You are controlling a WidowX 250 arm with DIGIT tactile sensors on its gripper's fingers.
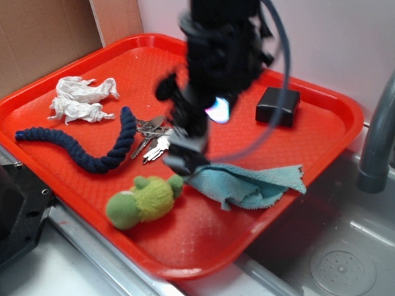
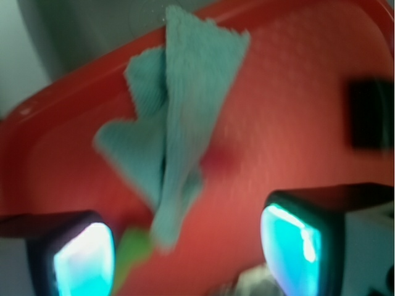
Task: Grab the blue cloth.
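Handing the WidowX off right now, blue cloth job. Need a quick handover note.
Gripper: fingers open, still moving toward the blue cloth; no grip visible yet. Views are motion-blurred.
Cloth: rumpled on the red tray, near its sink-side edge, right beside the green plush toy.
Also on tray: keys, navy rope, white tissue, black box.
Under way: approach, not yet lined up over the cloth end.
Left: close on the cloth, lift, and avoid catching the plush.
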